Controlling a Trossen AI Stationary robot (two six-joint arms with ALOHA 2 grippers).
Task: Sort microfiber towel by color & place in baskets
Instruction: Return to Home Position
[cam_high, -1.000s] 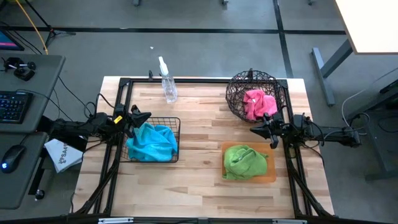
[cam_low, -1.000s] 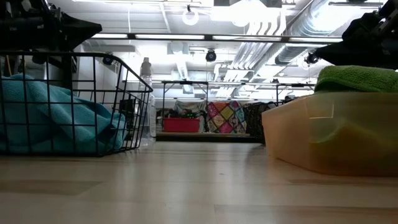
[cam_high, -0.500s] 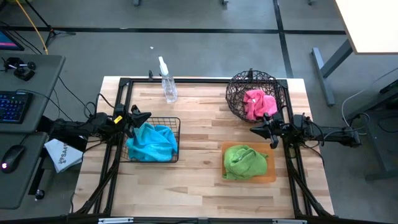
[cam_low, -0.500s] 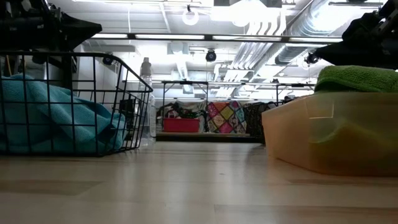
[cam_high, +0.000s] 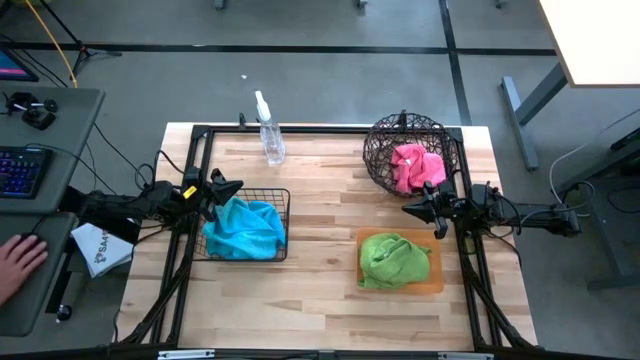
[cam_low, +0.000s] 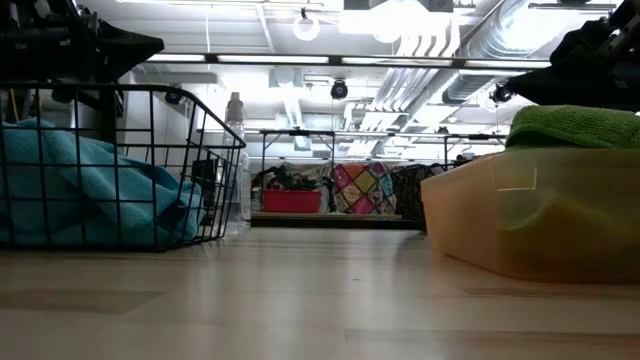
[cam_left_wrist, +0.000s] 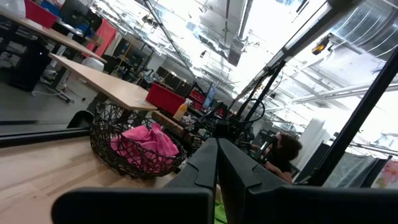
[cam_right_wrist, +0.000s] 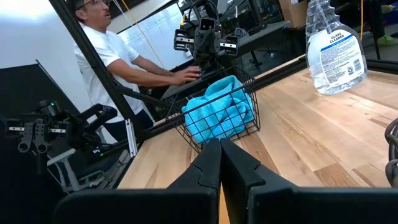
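A blue towel (cam_high: 243, 226) lies in the square black wire basket (cam_high: 284, 226) on the table's left. A pink towel (cam_high: 414, 165) sits in the round dark woven bowl (cam_high: 382, 143) at the far right. A green towel (cam_high: 393, 258) fills the orange tray (cam_high: 436, 274) near the right. My left gripper (cam_high: 236, 186) hovers shut over the wire basket's far left corner, touching nothing. My right gripper (cam_high: 408, 209) hovers shut between bowl and tray, above the table. In the low view the blue towel (cam_low: 80, 190) and green towel (cam_low: 572, 124) show.
A clear spray bottle (cam_high: 270, 133) stands at the table's far edge, left of centre. A person's hand (cam_high: 18, 262) rests on the desk left of the table, and a person (cam_right_wrist: 121, 53) sits there. Bare wood lies in the table's middle and near side.
Both arms have kept still. At the desk left of the table, a person's hand has come over the mouse.
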